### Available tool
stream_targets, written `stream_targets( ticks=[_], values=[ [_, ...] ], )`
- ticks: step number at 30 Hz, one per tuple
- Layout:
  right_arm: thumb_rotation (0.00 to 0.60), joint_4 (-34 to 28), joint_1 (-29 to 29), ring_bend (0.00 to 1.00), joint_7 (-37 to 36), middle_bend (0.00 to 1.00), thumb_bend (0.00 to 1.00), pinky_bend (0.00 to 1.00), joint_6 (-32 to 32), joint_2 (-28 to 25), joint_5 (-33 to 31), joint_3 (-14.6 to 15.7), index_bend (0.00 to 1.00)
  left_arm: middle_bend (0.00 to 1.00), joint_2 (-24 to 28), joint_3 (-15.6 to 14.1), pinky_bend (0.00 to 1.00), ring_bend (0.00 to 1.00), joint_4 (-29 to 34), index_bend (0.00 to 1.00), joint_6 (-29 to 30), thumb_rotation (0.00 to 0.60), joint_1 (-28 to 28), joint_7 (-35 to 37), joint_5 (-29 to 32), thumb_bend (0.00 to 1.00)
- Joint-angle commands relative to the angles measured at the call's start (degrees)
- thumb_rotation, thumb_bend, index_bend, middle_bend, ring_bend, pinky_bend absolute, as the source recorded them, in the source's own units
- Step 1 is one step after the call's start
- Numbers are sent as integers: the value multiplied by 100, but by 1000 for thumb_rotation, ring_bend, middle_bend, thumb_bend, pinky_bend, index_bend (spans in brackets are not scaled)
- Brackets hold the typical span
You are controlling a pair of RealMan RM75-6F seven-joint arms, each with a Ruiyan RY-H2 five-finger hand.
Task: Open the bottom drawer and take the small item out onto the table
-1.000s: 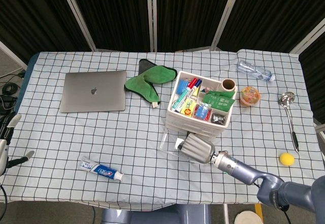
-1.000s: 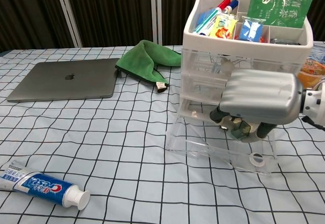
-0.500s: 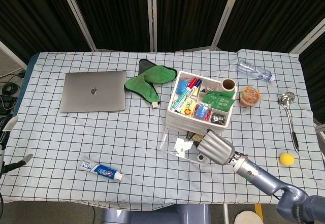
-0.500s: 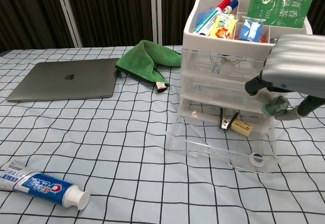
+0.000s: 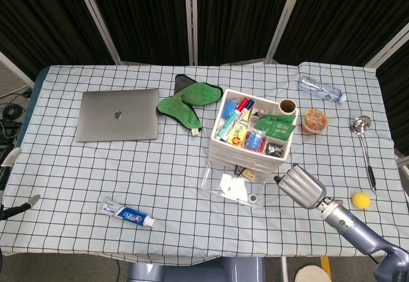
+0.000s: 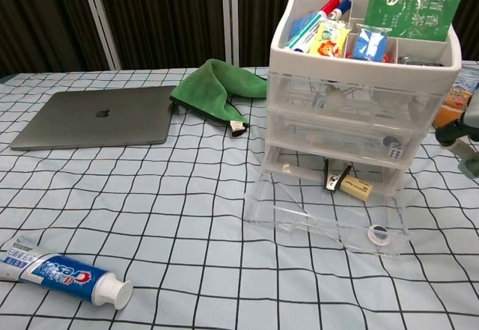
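Bottom drawer [image 6: 329, 214] of the organizer [image 6: 359, 113] pulled open, small items [image 6: 346, 182] still inside; right hand [image 5: 302, 187], grasp indeterminate, beside it above the counter [image 5: 96, 173]; left hand [image 5: 7, 186] released.

We see the drawer unit [image 5: 252, 135] at frame centre, its bottom drawer [image 5: 231, 187] pulled out below it. The laptop [image 5: 118, 114] lies left, toothpaste [image 5: 126, 213] lower left, spoon [image 5: 364, 148] far right on the surface [image 5: 64, 173].
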State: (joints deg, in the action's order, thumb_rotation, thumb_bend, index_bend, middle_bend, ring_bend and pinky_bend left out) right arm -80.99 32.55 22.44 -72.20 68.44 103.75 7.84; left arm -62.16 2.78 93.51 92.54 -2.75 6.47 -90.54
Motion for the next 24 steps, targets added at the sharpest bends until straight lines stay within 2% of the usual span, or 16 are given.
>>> stream_targets(
  ticks=[1,7,13,20,24],
  values=[
    [600,228,-114,995,-120,1000,303,819,17,71,-95,3,655,0,-5,-3,0,0,8,0,-22,600,-8,-23,7,30],
    [600,181,-254,982,129,1000,193,813,373,27,-558,-101,504,0,-7,2,0,0,20,0,-46,600,-13,-40,28,29],
    [600,107,-464,973,359,1000,146,810,421,16,-920,-224,450,0,6,-1,0,0,20,0,-33,600,-4,3,19,28],
    [600,297,-758,950,186,1000,127,787,34,60,-1066,-360,417,0,8,-9,0,0,18,0,-51,600,-6,4,15,29],
    [600,505,-1035,925,-229,1000,121,754,-524,162,-1141,-538,418,0,7,-22,0,0,16,0,-72,600,0,-7,30,28]
  ],
)
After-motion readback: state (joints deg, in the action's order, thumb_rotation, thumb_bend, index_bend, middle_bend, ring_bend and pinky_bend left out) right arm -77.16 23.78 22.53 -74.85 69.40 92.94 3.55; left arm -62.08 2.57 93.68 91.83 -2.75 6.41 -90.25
